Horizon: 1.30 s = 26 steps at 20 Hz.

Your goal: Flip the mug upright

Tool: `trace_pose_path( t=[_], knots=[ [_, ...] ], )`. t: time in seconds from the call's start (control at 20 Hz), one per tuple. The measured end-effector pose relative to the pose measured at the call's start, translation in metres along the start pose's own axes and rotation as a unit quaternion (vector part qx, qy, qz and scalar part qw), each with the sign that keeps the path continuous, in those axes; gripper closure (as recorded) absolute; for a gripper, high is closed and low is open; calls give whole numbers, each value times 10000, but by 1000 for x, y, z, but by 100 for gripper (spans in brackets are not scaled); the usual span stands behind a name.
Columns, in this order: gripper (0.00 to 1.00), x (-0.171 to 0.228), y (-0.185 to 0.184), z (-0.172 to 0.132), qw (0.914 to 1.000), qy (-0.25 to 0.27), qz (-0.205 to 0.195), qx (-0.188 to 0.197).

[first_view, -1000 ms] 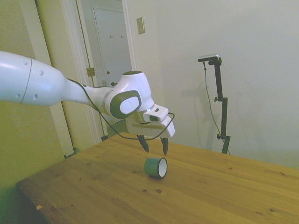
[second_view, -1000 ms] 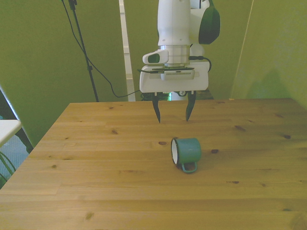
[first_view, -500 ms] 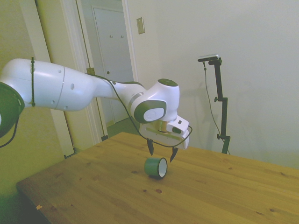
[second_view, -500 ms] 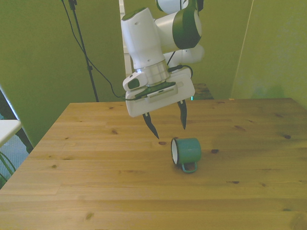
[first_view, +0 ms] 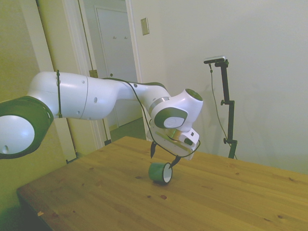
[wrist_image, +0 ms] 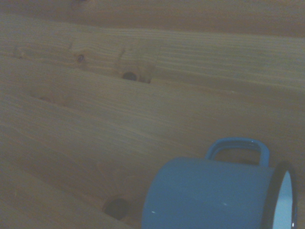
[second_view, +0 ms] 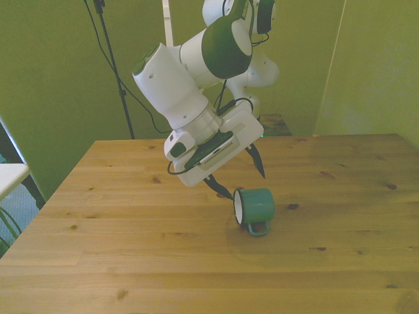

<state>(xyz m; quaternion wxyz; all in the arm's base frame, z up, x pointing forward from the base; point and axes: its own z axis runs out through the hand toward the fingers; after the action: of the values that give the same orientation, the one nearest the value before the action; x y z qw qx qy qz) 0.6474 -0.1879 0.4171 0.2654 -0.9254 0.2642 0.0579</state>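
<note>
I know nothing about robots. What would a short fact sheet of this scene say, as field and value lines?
Object: mug, teal-green, white inside
Mug pose: on its side, mouth toward the front view's left, handle toward the camera
Surface: wooden table
Pincer: tilted, open, one finger by the mug's rim, the other above its body
Contact: not clearly gripping the mug
Task status: mug not yet upright

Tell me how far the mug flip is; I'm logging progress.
Nothing is done yet: the mug lies on its side on the wooden table, handle toward the camera. In hand: the tilted gripper, fingers open, is just above it. Left: grasp it and stand it upright.
</note>
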Motion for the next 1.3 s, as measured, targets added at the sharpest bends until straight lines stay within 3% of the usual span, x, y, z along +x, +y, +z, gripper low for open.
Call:
trace_pose_path(
  t=[0.45, 0.8, 1.3],
  knots=[
    [0, 3, 6, -7, 9999, -158, 33, 25],
    [0, 6, 31, -17, 9952, -431, -262, 840],
    [0, 30, 47, 8, 9783, -1196, -361, 1653]
  ],
)
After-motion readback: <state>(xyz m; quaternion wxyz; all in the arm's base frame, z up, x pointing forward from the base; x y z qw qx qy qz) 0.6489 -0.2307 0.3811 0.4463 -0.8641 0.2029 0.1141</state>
